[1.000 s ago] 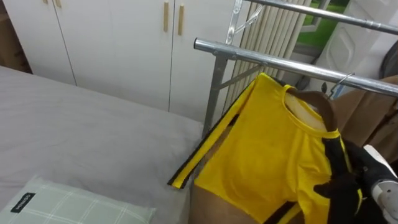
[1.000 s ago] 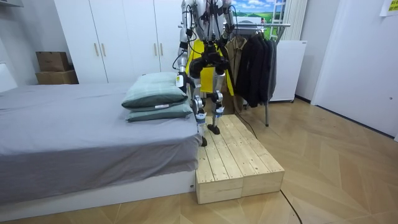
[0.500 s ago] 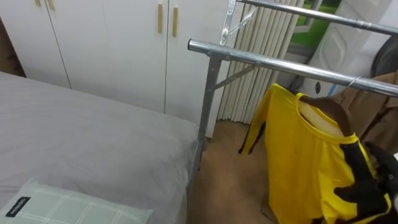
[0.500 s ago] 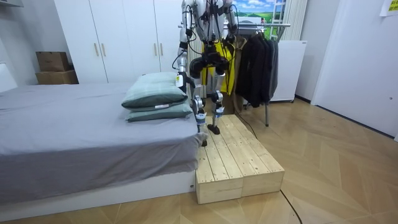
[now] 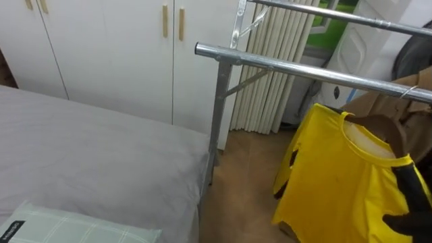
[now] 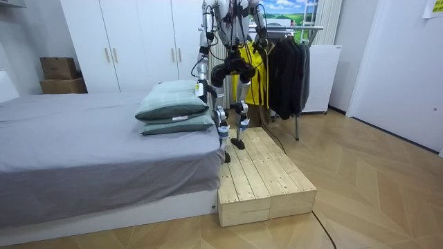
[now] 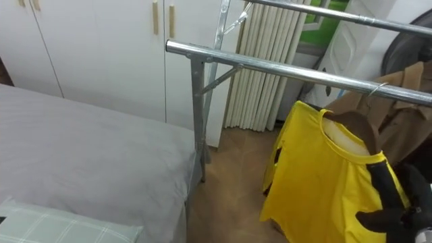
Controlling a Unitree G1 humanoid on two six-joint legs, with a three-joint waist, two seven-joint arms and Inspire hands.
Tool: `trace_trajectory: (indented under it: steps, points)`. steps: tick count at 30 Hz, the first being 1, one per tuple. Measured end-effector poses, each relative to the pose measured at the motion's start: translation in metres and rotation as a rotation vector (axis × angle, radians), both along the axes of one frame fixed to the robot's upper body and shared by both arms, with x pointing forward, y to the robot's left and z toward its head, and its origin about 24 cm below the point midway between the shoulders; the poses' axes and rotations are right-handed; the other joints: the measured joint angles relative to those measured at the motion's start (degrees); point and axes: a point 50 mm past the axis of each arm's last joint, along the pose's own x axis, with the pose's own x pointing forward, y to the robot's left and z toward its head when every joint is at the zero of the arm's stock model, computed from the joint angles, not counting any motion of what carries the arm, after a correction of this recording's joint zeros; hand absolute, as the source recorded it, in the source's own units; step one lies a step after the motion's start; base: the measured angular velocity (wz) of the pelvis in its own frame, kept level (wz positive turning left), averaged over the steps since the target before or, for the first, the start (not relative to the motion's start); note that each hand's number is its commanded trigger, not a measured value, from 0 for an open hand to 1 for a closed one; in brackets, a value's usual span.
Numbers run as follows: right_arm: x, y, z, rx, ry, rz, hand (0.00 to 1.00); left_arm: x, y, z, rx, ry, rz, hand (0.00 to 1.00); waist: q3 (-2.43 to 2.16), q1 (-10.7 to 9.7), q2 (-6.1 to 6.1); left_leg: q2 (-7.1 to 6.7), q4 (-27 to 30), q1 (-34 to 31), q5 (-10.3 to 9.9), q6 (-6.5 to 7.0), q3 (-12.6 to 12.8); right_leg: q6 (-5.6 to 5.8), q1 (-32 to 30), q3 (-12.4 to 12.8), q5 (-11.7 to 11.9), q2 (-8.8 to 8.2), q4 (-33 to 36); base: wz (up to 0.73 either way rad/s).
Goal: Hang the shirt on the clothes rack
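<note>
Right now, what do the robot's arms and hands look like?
The right robot hand is black. In the room view the left arm is slim and silver-grey with darker joints; finer markings are too small to tell.

A grey bed [image 6: 83, 138] is filling the room view's left side, with two green pillows [image 6: 173, 111] lying stacked at its far-right corner; in the eye views the top one is showing a pale checked cover [image 5: 74, 229]. A white wardrobe [image 5: 101, 47] with wooden handles [image 5: 164, 20] is standing behind the bed, and cardboard boxes [image 6: 59, 75] are sitting beside it on the far side. A pale wooden platform [image 6: 263, 180] is lying on the parquet floor [image 6: 374, 194] against the bed's edge. Dark jackets [image 6: 287, 76] are hanging on the clothes rail [image 6: 297, 28], a white cabinet [image 6: 322, 76] is standing just beyond them, and white pleated curtains [image 5: 270, 94] are hanging behind.
</note>
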Motion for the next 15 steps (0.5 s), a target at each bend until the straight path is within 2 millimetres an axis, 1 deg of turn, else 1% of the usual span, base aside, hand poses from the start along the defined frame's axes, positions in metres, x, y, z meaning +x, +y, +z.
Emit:
trace_trajectory:
  steps: [1, 5, 6, 8, 9, 12, 15]
  points:
    - [-0.002, 0.0, 0.0, -0.007, -0.003, -0.007, 0.0, 0.0, 0.0, 0.0, 0.001, -0.002, 0.006, 0.0, 0.0, -0.06, -0.01, 0.01, 0.0, 0.06, 0.0, 0.0, -0.02, 0.0, 0.04, -0.01, 0.0, -0.01, -0.02, 0.0]
    - [-0.019, -0.005, 0.004, -0.064, -0.036, -0.065, 0.0, -0.001, -0.001, 0.0, 0.01, -0.001, 0.019, 0.0, 0.05, -0.21, 0.08, 0.06, -0.15, 0.35, -0.01, -0.01, 0.01, 0.01, 0.3, 0.0, -0.01, 0.01, -0.47, 0.0]
    - [-0.023, -0.007, 0.005, -0.079, -0.042, -0.087, 0.0, -0.002, -0.001, 0.0, 0.013, 0.003, 0.021, 0.0, 0.16, -0.3, 0.25, 0.1, -0.3, 0.67, -0.01, -0.01, 0.08, 0.02, 0.57, 0.02, -0.01, 0.03, -0.48, 0.0]
    - [-0.026, -0.009, 0.007, -0.1, -0.058, -0.105, 0.0, -0.003, -0.002, 0.0, 0.015, 0.004, 0.028, 0.0, 0.3, -0.5, 0.49, 0.13, -0.46, 0.88, -0.01, -0.01, 0.32, 0.03, 0.58, 0.16, -0.05, 0.09, -0.52, -0.02]
    - [-0.027, -0.009, 0.009, -0.11, -0.07, -0.109, 0.0, -0.004, -0.003, 0.0, 0.015, 0.007, 0.029, 0.0, 0.31, -1.07, 0.51, 0.14, -0.55, 0.88, 0.0, -0.01, 0.32, 0.02, 0.58, 0.09, -0.04, 0.06, -0.55, 0.0]
    - [-0.03, -0.008, 0.011, -0.133, -0.093, -0.113, 0.0, -0.005, -0.003, 0.0, 0.019, 0.01, 0.03, 0.0, 0.35, -1.9, 0.64, 0.23, -0.8, 0.89, 0.02, -0.05, 0.6, -0.03, 0.47, 0.15, -0.01, 0.14, -0.61, 0.0]
    - [-0.04, -0.004, 0.005, -0.133, -0.124, -0.133, 0.0, -0.006, -0.003, 0.0, 0.027, 0.015, 0.029, 0.0, 0.3, -1.97, 0.72, 0.38, -0.78, 0.91, 0.07, -0.14, 0.61, -0.09, 0.56, 0.21, 0.0, 0.28, -0.84, 0.0]
